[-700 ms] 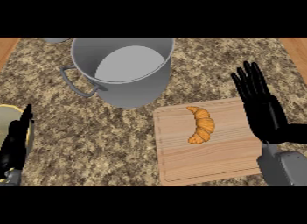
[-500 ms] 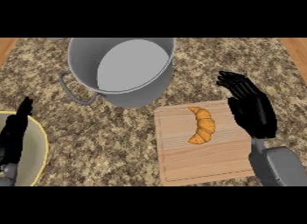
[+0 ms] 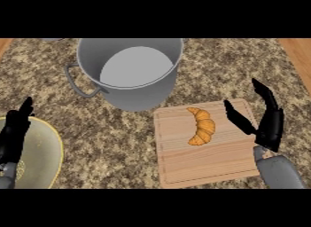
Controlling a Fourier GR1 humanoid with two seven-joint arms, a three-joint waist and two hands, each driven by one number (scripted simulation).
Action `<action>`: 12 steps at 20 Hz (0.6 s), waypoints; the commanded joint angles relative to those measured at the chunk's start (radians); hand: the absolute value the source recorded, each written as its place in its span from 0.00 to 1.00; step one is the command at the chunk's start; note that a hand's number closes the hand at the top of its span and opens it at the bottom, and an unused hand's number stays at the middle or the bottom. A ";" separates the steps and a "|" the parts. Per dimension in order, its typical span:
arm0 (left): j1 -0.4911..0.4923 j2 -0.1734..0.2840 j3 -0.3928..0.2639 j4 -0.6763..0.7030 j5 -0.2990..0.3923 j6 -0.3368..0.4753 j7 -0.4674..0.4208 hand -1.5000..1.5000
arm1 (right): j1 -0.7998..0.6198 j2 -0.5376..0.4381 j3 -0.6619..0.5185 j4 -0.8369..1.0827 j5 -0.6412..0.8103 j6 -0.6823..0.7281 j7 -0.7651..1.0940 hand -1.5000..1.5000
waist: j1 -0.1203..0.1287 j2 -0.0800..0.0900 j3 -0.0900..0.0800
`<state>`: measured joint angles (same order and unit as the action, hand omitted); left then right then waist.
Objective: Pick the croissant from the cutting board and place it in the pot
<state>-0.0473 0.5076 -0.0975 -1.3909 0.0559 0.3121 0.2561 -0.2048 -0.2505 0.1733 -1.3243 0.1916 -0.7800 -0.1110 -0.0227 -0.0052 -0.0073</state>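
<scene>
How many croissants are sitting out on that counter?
1. The croissant lies on the cutting board, right of the pot. The pot's visible inside shows none.

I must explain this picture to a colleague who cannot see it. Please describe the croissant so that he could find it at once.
Start at the big grey pot at the top of the speckled counter. Just below and to its right lies a pale wooden cutting board. The croissant is the only thing lying on that board: small, golden orange, curved like a crescent, with the black right hand close beside it.
</scene>
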 commanded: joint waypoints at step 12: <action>-0.028 -0.007 -0.003 -0.001 -0.001 -0.002 0.082 0.50 | 0.013 0.100 0.152 0.133 0.683 0.030 0.662 0.00 | -0.010 -0.012 -0.009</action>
<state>-0.0746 0.5082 -0.0999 -1.3939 0.0590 0.3000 0.3322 -0.1781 -0.1398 0.3163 -1.2074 0.7608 -0.8679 0.3798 -0.0272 -0.0154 -0.0153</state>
